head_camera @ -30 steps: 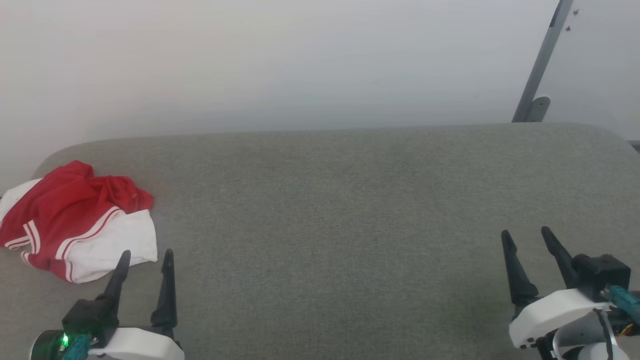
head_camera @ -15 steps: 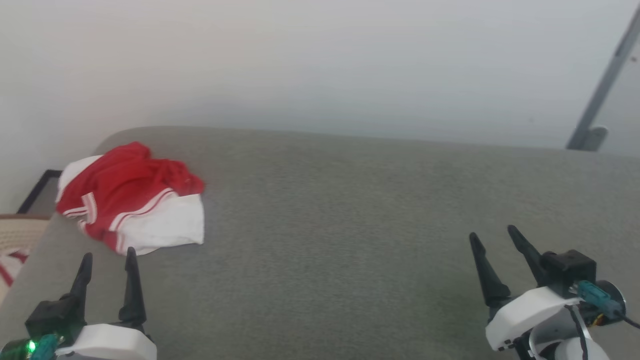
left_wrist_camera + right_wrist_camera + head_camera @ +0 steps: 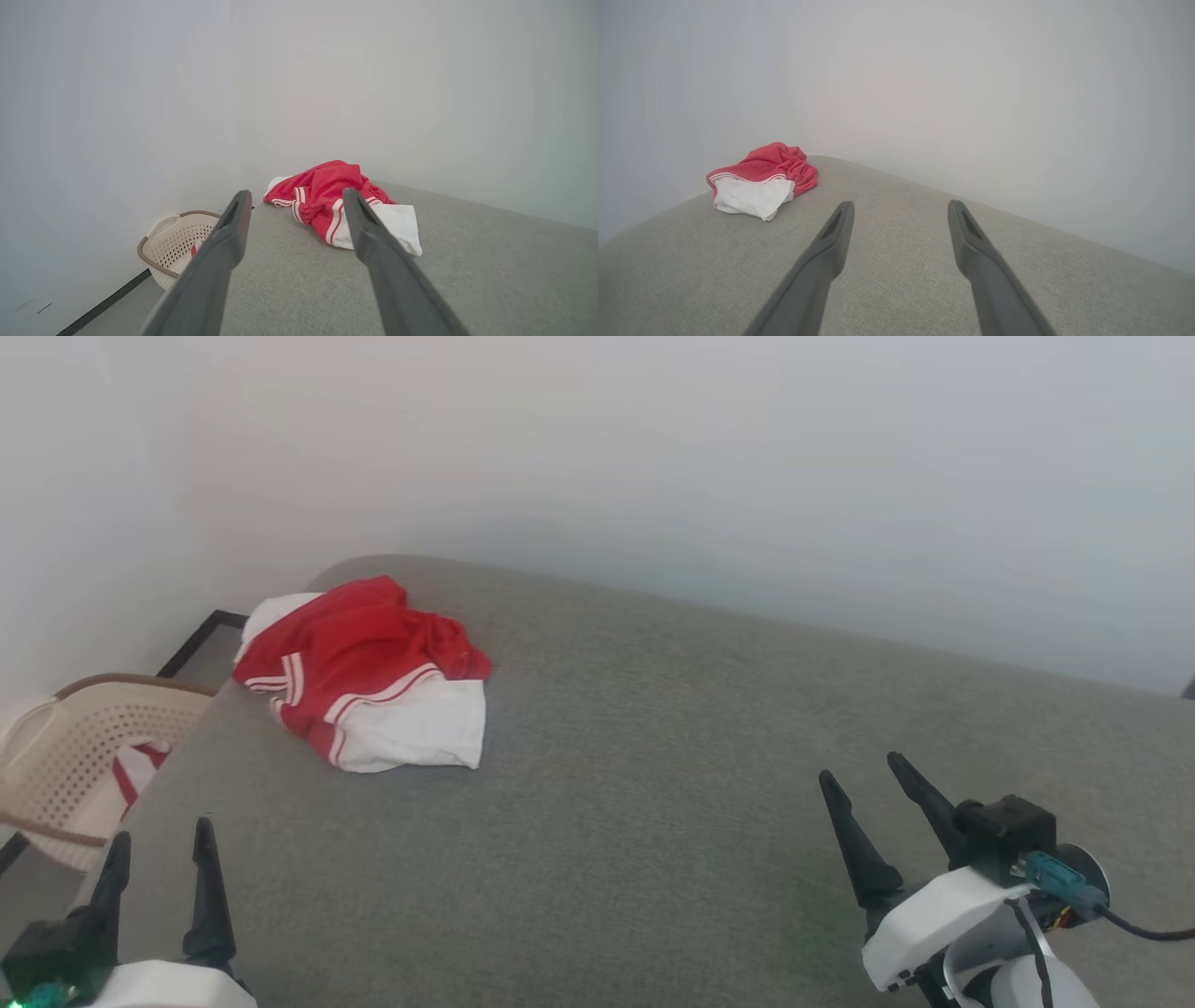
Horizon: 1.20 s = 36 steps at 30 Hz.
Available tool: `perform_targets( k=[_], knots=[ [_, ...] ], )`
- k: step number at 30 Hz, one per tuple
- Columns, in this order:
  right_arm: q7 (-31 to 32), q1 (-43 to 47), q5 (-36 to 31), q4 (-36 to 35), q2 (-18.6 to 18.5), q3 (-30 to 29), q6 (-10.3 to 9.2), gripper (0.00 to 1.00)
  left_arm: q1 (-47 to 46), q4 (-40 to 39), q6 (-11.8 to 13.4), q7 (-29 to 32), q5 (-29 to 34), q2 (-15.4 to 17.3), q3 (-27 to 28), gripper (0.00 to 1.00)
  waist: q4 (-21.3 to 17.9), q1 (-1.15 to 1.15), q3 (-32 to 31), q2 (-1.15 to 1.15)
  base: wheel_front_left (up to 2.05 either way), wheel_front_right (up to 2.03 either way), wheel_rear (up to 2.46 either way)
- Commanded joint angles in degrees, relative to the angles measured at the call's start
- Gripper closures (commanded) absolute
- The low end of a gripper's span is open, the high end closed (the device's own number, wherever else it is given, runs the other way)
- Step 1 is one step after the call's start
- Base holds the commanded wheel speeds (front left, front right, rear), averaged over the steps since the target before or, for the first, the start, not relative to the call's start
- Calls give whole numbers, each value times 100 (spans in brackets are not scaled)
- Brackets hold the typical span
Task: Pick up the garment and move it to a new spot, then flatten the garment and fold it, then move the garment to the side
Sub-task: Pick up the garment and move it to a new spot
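Observation:
The garment (image 3: pixel 364 672), a crumpled red shirt with a white sleeve and white-striped trim, lies bunched at the far left corner of the grey padded surface (image 3: pixel 653 784). It also appears ahead of the fingers as the garment (image 3: pixel 336 205) in the left wrist view and far to the left as the garment (image 3: pixel 761 179) in the right wrist view. My left gripper (image 3: pixel 161 838) hovers open at the lower left, well short of the shirt. At the lower right my right gripper (image 3: pixel 864 767) is open and holds nothing.
A cream perforated laundry basket (image 3: pixel 84 756) stands off the surface's left edge, with red-and-white cloth inside; the basket (image 3: pixel 175 242) also shows in the left wrist view. A pale wall rises behind the surface. A dark floor strip (image 3: pixel 201 639) runs by the corner.
The head camera has swung left, so the shirt sits nearer the middle and the basket has come into view. Both grippers stay open; the shirt itself has not moved.

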Motion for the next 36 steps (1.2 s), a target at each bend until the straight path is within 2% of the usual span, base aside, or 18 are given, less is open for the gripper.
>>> perform_targets(
  k=[1,4,9,20,27,36],
  knots=[
    [-41,-25,41,35,14,4,0,0,58,-39,23,9,-65,11,12,0,74,0,-18,0,0,0,0],
    [-61,-35,29,65,22,17,0,0,63,-79,29,51,-74,24,-14,0,119,0,-14,0,0,0,0],
    [-46,-113,48,78,-40,44,0,0,-197,-26,-119,251,-182,85,-92,0,47,0,83,0,0,0,0],
    [97,-250,7,-83,-206,-5,0,0,-1090,460,-266,566,-275,349,-135,0,-434,0,516,0,0,0,0],
    [229,-463,-22,-359,-416,-114,0,0,-2037,1156,-445,702,-420,545,-120,0,-783,0,1185,0,0,0,0],
    [382,-778,-56,-740,-636,-226,0,0,-3294,2463,-604,1016,-430,728,-270,0,-1080,0,2048,0,0,0,0]
  ],
)
